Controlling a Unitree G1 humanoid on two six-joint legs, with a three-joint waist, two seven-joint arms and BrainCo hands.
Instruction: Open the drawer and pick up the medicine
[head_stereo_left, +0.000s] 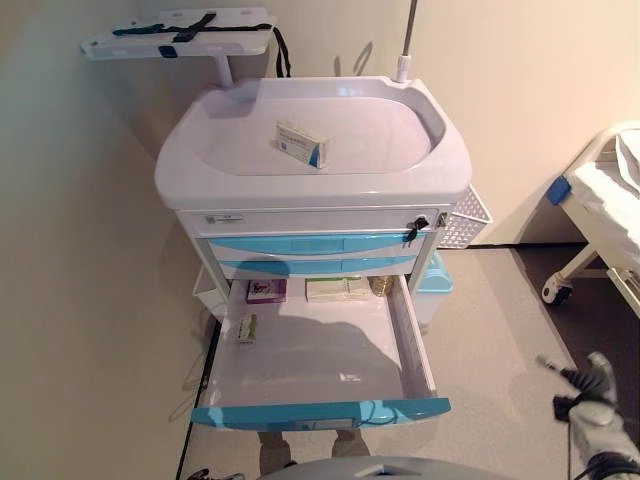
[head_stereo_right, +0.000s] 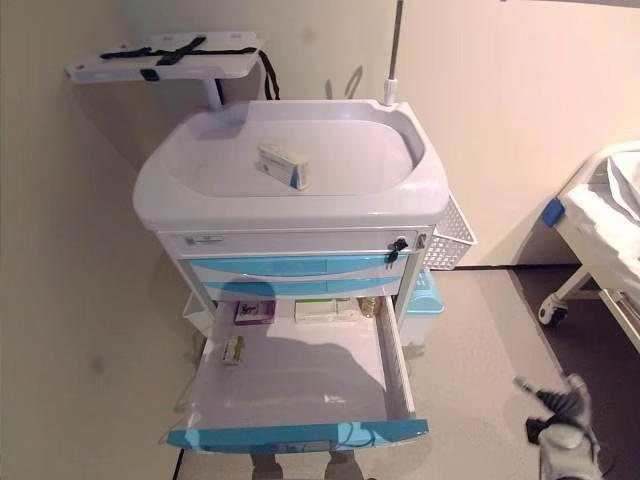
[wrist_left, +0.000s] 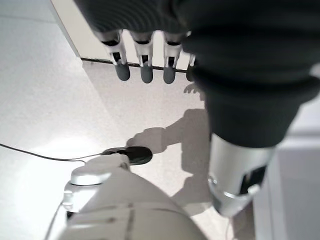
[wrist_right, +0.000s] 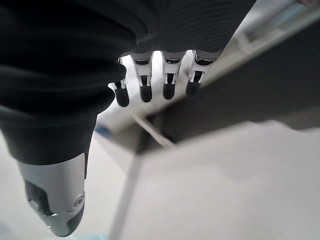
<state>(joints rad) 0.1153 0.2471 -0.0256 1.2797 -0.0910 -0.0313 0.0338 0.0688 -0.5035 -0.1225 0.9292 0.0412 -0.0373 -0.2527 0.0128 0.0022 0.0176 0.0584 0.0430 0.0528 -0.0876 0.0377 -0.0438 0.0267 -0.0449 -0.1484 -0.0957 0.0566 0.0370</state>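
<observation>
The medicine cart stands ahead with its bottom drawer pulled out. Inside the drawer lie a purple box, a white and green box and a small green box. Another medicine box, white and blue, rests on the cart's top. My right hand hangs low to the right of the drawer, well apart from it; its fingers are straight and hold nothing. My left hand shows in the left wrist view and just at the bottom edge of the left eye view, fingers straight over the floor, empty.
A bed with a castor stands at the right. A white wire basket hangs on the cart's right side, and a blue bin sits below it. A side shelf with black straps juts out at the back left. A wall runs close along the left.
</observation>
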